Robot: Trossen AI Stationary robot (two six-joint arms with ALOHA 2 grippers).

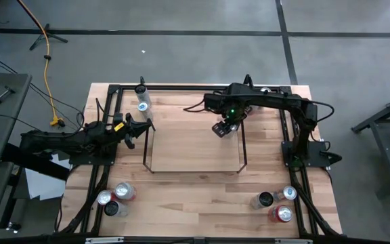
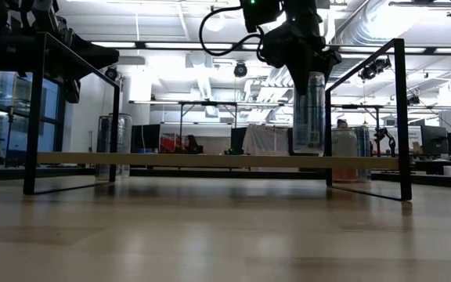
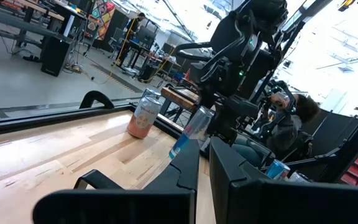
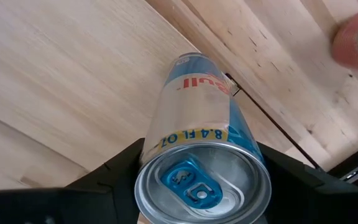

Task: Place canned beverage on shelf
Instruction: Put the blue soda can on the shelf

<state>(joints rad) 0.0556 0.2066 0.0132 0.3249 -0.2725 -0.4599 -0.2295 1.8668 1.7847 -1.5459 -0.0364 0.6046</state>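
Your right gripper (image 4: 197, 186) clamps the can (image 4: 199, 130) upright on the shelf (image 1: 195, 152), near its right wire frame (image 2: 402, 117). Your left gripper (image 1: 146, 126), fingers together, waits beside the shelf's left end; spare cans (image 1: 116, 198) cluster at the table's front corners.

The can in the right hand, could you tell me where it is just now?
The can stands upright in the right hand, its base on the shelf near the far right corner, beside the wire frame there.

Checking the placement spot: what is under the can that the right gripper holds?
Under the can in the right gripper lies the shelf, near its back edge. The can's base is in view and appears to sit on it.
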